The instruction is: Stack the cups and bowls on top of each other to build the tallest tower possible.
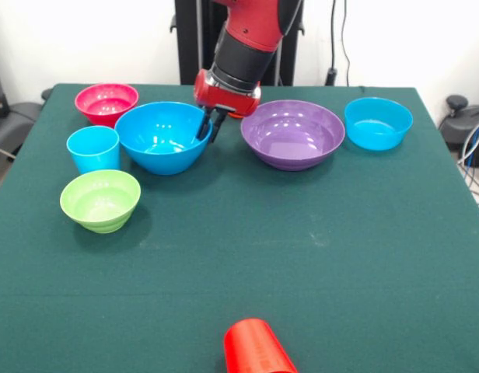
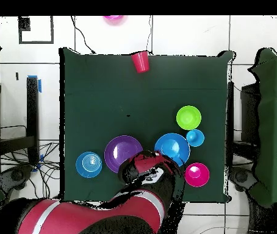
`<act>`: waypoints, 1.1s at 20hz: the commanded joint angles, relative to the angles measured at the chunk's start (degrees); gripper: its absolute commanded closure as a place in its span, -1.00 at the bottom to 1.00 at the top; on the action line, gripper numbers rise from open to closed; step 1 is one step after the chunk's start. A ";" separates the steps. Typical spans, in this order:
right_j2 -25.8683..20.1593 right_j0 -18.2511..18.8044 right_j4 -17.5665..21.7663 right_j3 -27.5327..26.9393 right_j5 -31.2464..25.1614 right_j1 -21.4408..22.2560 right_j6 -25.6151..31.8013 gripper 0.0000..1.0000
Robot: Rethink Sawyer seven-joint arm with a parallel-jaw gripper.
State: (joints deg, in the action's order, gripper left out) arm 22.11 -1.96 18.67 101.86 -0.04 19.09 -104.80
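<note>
The gripper (image 1: 209, 127) sits at the rim of the big blue bowl (image 1: 160, 137), dark fingers dipping over its inner wall, seemingly pinching that rim (not certain from here). Nothing is stacked yet. The purple bowl (image 1: 292, 133) lies just beside it on the other side, so whichever goes on top has only a short sideways trip. Further out: blue cup (image 1: 92, 148), pink bowl (image 1: 106, 102), green bowl (image 1: 100, 200), small blue bowl (image 1: 378, 122); the red cup (image 1: 256, 347) lies tipped, well apart. No writing readable anywhere.
</note>
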 commanded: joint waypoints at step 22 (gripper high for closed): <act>-6.84 0.55 -5.59 -5.04 -5.00 2.80 -8.67 1.00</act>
State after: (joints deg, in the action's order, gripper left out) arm 21.86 -0.71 17.61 100.64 -0.07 22.25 -104.80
